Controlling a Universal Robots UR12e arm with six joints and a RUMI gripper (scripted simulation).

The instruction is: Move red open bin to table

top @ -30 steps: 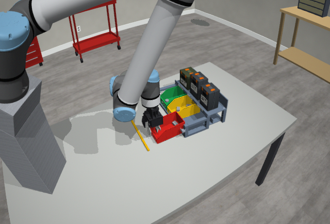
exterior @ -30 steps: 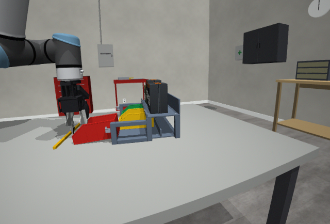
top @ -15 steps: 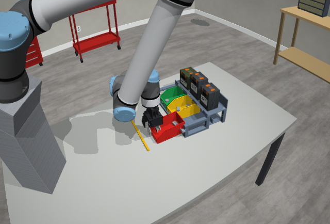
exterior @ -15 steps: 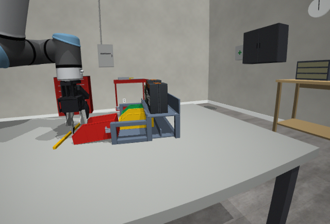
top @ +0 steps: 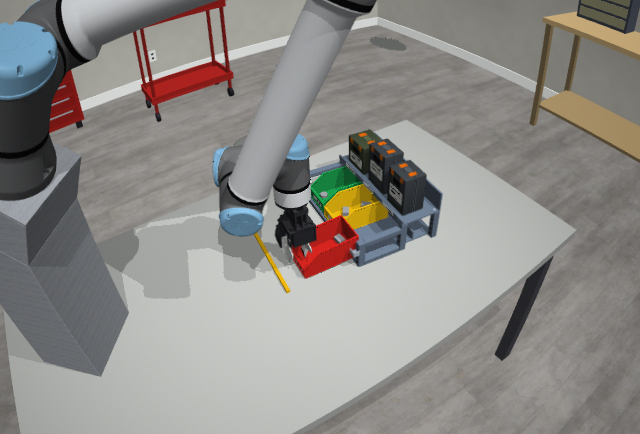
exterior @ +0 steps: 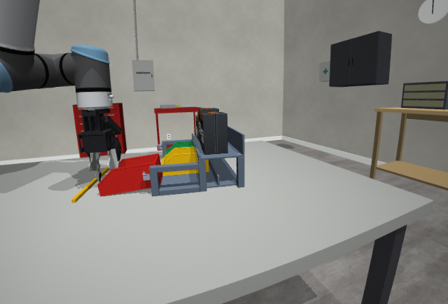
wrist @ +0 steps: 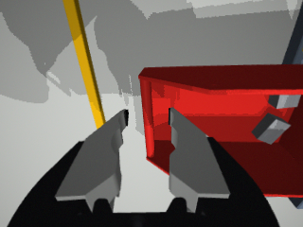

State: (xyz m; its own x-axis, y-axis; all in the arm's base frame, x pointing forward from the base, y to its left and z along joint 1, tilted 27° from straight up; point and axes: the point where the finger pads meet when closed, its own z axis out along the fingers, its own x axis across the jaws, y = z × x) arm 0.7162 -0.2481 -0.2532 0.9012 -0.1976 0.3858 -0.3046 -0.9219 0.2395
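Observation:
The red open bin point(top: 330, 258) point(exterior: 126, 181) point(wrist: 227, 78) stands open side up, mostly out in front of the grey-blue shelf point(top: 383, 249) point(exterior: 178, 167), its rear end at the shelf's front. In the exterior view its front end sits a little lower than its rear. Grey parts point(top: 339, 238) point(wrist: 271, 129) lie inside towards the rear. My gripper point(top: 298, 252) point(exterior: 106, 171) point(wrist: 148, 110) points down at the bin's low front wall, partly open. One finger is outside the wall and one inside, with gaps visible on both sides. The bin's underside is hidden.
A yellow strip point(top: 271, 264) point(exterior: 85, 190) point(wrist: 85, 61) lies on the table just in front of the bin. Yellow bins point(top: 369, 218) point(exterior: 180, 167) and a green bin point(top: 338, 178) stand in the shelf beside the red one. Dark cases point(top: 407, 186) point(exterior: 215, 132) stand on its upper level.

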